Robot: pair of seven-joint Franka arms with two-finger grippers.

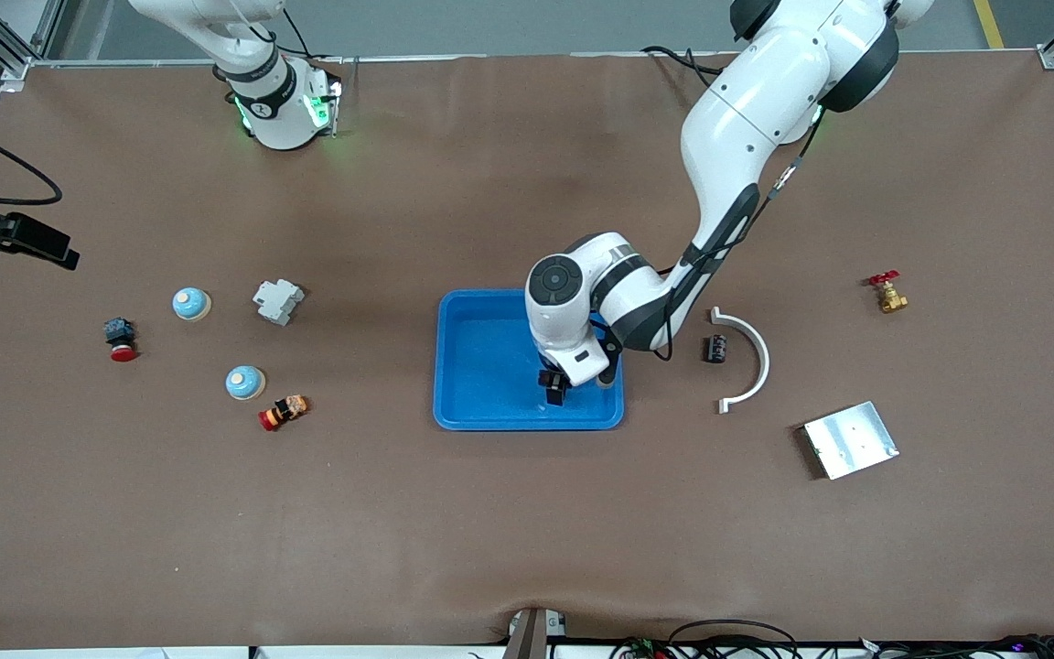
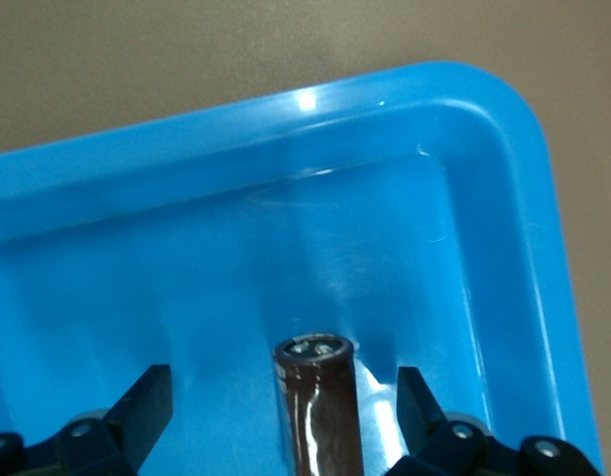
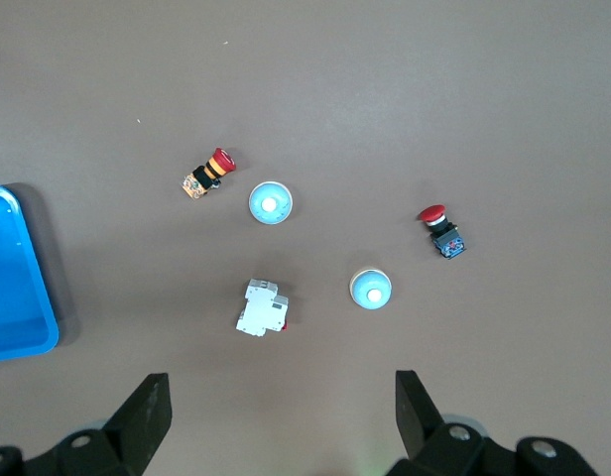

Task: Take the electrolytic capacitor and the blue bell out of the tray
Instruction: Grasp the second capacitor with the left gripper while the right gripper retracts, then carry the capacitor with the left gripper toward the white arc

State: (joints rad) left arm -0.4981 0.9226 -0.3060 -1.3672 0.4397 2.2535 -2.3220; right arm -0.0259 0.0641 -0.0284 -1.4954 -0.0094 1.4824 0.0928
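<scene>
Over the blue tray (image 1: 490, 366) in the front view, the left gripper (image 1: 553, 392) hangs low near the corner closest to the camera and toward the left arm's end. A second capacitor (image 1: 716, 348) lies on the table between the tray and a white curved bracket (image 1: 751, 361), with a metal plate (image 1: 849, 439) and a brass valve (image 1: 888, 295) further toward the left arm's end. Toward the right arm's end sit two blue bells (image 1: 190, 304) (image 1: 244, 383), a white breaker (image 1: 277, 301) and two red push-buttons (image 1: 120, 339) (image 1: 284, 411); the right arm is raised and waits, its gripper at the edge of this view. From the left wrist view, the fingers (image 2: 137, 412) stand wide apart, and a dark capacitor (image 2: 320, 407) lies on the tray floor between them, touched by neither pad. From the right wrist view, the right gripper (image 3: 283, 416) hovers high over the table, fingers spread wide and empty, above the breaker (image 3: 262, 307), both bells (image 3: 270, 203) (image 3: 370, 290) and both push-buttons (image 3: 207, 174) (image 3: 442, 230), with a tray corner (image 3: 18, 288) at the edge.
</scene>
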